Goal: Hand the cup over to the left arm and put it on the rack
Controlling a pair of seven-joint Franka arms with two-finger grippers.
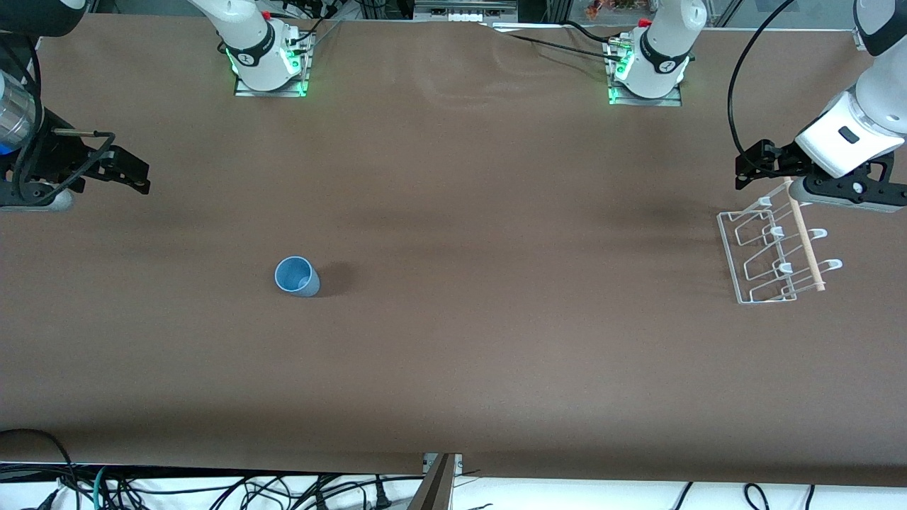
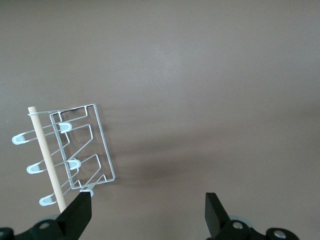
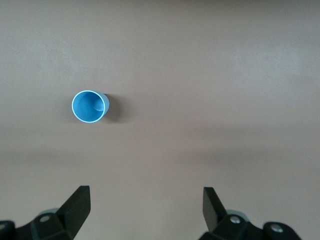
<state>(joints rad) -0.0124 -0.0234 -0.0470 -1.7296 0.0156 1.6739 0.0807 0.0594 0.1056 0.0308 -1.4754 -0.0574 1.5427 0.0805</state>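
Cup standing upright on counter, mouth up, nearest the front cam of the task things, toward right arm's end, nothing touching it.

Rack sitting on counter at left arm's end, slightly farther from the cam than cup and well apart from it; wooden rod lying across its hooks.

Right tool hanging up in the air over bare counter at right arm's end edge, fingers spread wide, carrying nothing; cup showing in its wrist view, off-centre.

Left tool hovering over rack's farther end, fingers wide apart, nothing between them. Left arm waiting.

Step, by my read: very start, no pickup yet. Next move calls for right tool travelling over cup, centring, dropping w/ fingers straddling the wall, closing gently (thin plastic, could tip or slip), then lifting toward mid-counter for handoff to left tool.
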